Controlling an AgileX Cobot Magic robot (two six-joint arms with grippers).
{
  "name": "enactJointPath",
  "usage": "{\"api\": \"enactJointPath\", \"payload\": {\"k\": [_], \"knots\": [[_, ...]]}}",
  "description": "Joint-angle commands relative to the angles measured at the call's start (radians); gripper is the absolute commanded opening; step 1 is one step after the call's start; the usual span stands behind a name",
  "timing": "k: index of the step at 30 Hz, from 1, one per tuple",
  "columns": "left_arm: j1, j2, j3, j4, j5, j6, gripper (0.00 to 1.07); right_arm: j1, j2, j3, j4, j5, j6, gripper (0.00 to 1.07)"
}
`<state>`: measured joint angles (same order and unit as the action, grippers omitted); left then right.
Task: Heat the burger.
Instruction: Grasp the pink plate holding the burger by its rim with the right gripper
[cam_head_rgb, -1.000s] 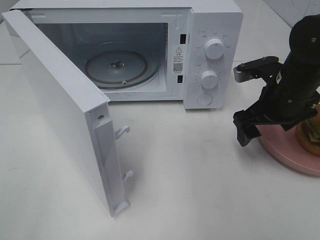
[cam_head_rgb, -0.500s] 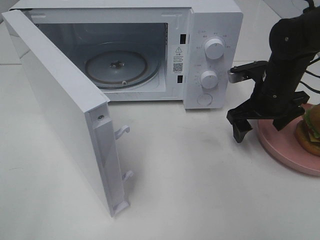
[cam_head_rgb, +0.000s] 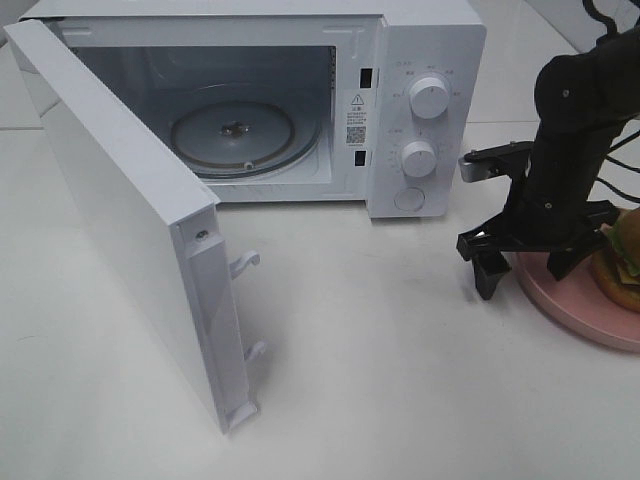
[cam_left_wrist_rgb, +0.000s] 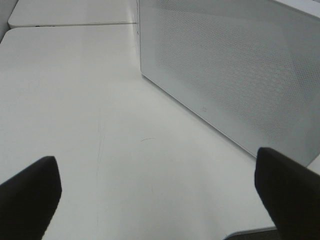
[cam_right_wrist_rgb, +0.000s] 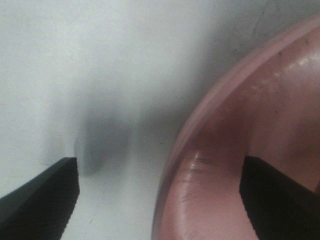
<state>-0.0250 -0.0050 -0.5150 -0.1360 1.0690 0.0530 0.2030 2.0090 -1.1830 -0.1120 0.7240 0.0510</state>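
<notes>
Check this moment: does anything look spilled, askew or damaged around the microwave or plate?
Nothing stands out. The microwave stands with its door wide open and glass turntable bare. The burger sits on the pink plate, partly out of view, and the open right gripper straddles the plate's rim. No spills show.

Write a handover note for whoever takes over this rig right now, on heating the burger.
The left gripper is open and empty, near the open white microwave door.
The right gripper is open, straddling the rim of the round pink plate, gripping nothing.
The round golden-bun burger sits on that plate, right of the white microwave.
Done: door open; the glass turntable is empty.
Left: probably grip the plate, put the burger inside, shut the door, start heating.
</notes>
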Motion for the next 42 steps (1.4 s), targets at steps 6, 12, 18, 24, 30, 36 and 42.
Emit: {"api": "enactJointPath", "payload": {"k": [6,12,18,24,30,36,42], "knots": [[0.004,-0.017,0.0,0.002,-0.002,-0.001,0.98,-0.004,0.034,-0.004,-0.015,0.006,0.043,0.68],[0.004,-0.017,0.0,0.002,-0.002,-0.001,0.98,-0.004,0.043,-0.004,-0.062,0.006,0.113,0.33],[0.004,-0.017,0.0,0.002,-0.002,-0.001,0.98,-0.004,0.043,-0.004,-0.06,0.02,0.109,0.0],[0.004,-0.017,0.0,0.002,-0.002,-0.001,0.98,0.0,0.043,-0.004,-0.061,0.029,0.12,0.0],[0.004,-0.017,0.0,0.002,-0.002,-0.001,0.98,0.0,0.034,-0.004,-0.107,0.048,0.158,0.0],[0.004,-0.017,0.0,0.002,-0.002,-0.001,0.98,0.009,-0.002,-0.001,-0.147,0.078,0.192,0.0],[0.004,-0.018,0.0,0.002,-0.002,-0.001,0.98,0.05,-0.036,0.032,-0.202,0.085,0.234,0.0]]}}
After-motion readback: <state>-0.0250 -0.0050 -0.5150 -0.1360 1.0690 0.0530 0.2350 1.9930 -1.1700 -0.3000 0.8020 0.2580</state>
